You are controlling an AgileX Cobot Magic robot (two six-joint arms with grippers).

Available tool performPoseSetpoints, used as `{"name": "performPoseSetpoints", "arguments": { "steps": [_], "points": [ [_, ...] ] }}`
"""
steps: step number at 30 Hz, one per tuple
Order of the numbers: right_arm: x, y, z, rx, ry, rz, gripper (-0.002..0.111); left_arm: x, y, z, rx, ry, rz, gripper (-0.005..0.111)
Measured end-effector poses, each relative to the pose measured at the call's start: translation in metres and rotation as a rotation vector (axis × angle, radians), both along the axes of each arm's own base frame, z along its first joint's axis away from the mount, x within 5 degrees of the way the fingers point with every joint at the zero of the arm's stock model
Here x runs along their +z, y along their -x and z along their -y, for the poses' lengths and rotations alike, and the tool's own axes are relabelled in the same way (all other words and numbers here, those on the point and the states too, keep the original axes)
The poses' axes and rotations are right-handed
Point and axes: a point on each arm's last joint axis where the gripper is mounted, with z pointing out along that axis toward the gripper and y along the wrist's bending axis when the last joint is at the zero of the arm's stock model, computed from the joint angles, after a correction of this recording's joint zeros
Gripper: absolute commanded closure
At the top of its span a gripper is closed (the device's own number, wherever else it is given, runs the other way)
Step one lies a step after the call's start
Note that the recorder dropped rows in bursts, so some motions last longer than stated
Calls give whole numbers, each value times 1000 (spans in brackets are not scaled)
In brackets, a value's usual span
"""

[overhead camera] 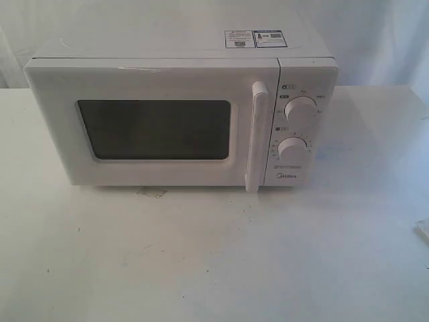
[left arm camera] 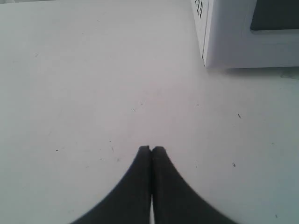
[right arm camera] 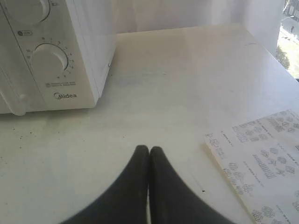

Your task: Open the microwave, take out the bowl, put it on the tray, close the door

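The white Midea microwave (overhead camera: 181, 117) stands at the back of the white table, its door (overhead camera: 151, 124) closed, with a dark window and a tall bar handle (overhead camera: 256, 137). Two dials (overhead camera: 295, 127) sit right of the handle. The bowl is hidden. The left wrist view shows my left gripper (left arm camera: 151, 149) shut and empty over bare table, with the microwave's corner (left arm camera: 243, 37) off to one side. My right gripper (right arm camera: 149, 150) is shut and empty, well back from the dial panel (right arm camera: 51, 60). A white printed tray (right arm camera: 261, 163) lies beside it. Neither gripper shows in the exterior view.
Stickers (overhead camera: 256, 38) lie on the oven's top. A white curtain hangs behind. A sliver of the tray's edge (overhead camera: 423, 230) shows at the far right of the table. Small dark specks mark the tabletop (overhead camera: 201, 255) in front of the oven.
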Motion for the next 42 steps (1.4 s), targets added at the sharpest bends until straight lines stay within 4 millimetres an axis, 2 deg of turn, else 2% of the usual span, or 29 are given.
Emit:
{"name": "performPoseSetpoints", "arguments": {
  "steps": [14, 20, 26, 30, 31, 33, 34, 36, 37, 39, 41, 42],
  "points": [
    [0, 0, 0, 1, 4, 0, 108, 0, 0, 0, 0, 0, 0, 107],
    [8, -2, 0, 9, 31, 92, 108, 0, 0, 0, 0, 0, 0, 107],
    [35, -3, -1, 18, 50, 381, 108, 0, 0, 0, 0, 0, 0, 107],
    [69, 9, -3, 30, 68, 792, 108, 0, 0, 0, 0, 0, 0, 107],
    [82, 18, -4, 32, 73, 976, 108, 0, 0, 0, 0, 0, 0, 107],
    [96, 30, -4, 23, 93, 1143, 108, 0, 0, 0, 0, 0, 0, 107],
    [102, 32, -4, 15, 106, 1164, 108, 0, 0, 0, 0, 0, 0, 107],
    [130, 35, -4, -10, 176, 1115, 108, 0, 0, 0, 0, 0, 0, 107],
    [142, 30, -3, -14, 198, 1029, 108, 0, 0, 0, 0, 0, 0, 107],
    [154, 4, -2, -1, 222, 745, 108, 0, 0, 0, 0, 0, 0, 107],
    [148, -30, 0, 23, 210, 441, 108, 0, 0, 0, 0, 0, 0, 107],
    [138, -46, 1, 35, 205, 306, 108, 0, 0, 0, 0, 0, 0, 107]
  ]
}}
